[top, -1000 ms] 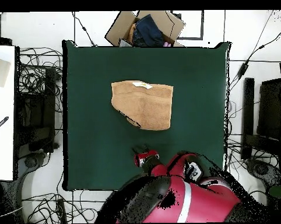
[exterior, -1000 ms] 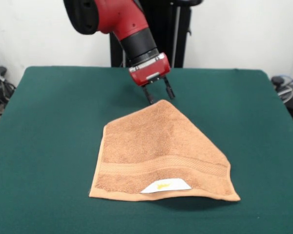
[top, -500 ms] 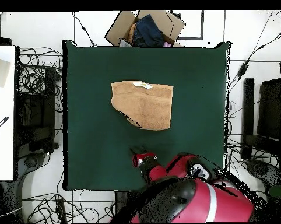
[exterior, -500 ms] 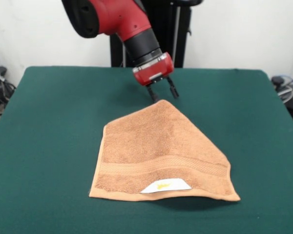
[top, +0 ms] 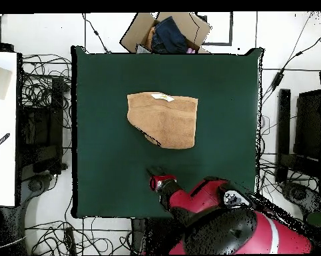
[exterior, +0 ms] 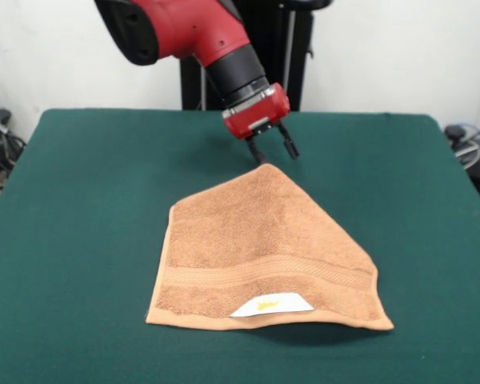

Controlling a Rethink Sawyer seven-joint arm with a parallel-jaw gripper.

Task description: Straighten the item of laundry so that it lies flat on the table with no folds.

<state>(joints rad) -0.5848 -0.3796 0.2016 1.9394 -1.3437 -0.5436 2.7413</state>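
Observation:
The item of laundry [exterior: 260,248] [top: 164,119] is an orange-tan towel lying on the green table [exterior: 80,208] [top: 223,93]. One corner is folded over, so it comes to a point at the far side in the front view. A woven band and a white label with a yellow mark [exterior: 270,305] run along its near edge. My gripper [exterior: 274,151] [top: 157,173] hangs open just beyond that folded point, above the table and apart from the cloth, with nothing between its fingers.
An open cardboard box [top: 166,31] with dark things inside sits past the table's top edge in the overhead view. Cables [top: 43,93] lie on the floor around the table. A white surface [top: 3,127] stands at the left.
The gripper has drawn back from the towel's folded point. The towel has not moved.

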